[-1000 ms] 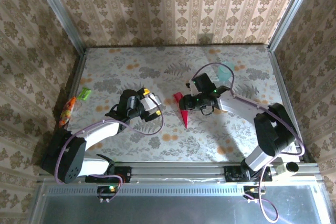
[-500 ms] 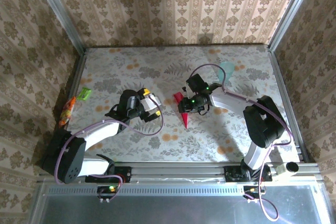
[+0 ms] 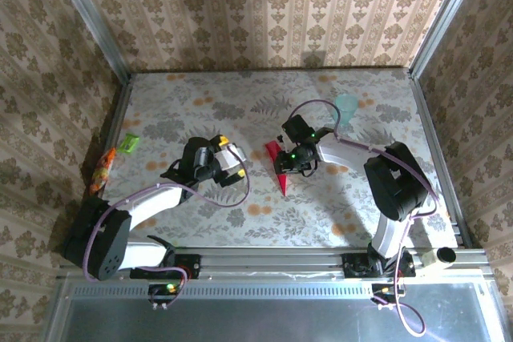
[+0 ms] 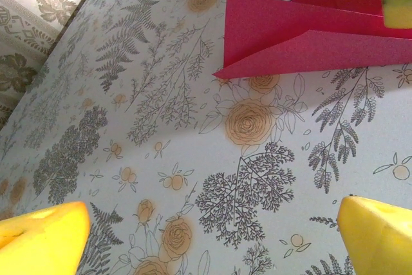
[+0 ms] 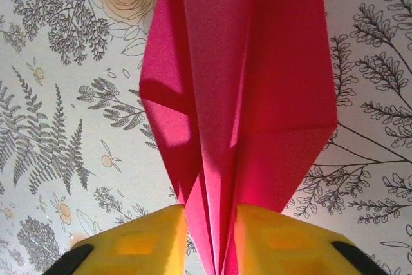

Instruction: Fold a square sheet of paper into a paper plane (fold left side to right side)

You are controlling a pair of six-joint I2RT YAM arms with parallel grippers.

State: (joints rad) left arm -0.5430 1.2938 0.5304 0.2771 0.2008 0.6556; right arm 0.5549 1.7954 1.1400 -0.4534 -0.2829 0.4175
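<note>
Item: narrow, pointed, magenta-red paper plane (image 3: 279, 172). Lying at mid-table, tip toward the near edge, wide end toward the far side; folded edges straight and crisp, centre crease raised (image 5: 238, 94).

Right claw (image 5: 209, 249): narrow, yellow fingers (image 5: 138, 243) pinched on either side of the plane's centre fold.

Left claw (image 4: 209, 236): wide, holding nothing, low over the floral-patterned table (image 3: 321, 214), left of the plane and apart from it.

Open room: bare table near and right of the plane.

Pale teal plastic cup (image 3: 346, 106): far right, well apart.

Small green packet (image 3: 130, 143) and orange packet (image 3: 102, 167): at the left table edge.
</note>
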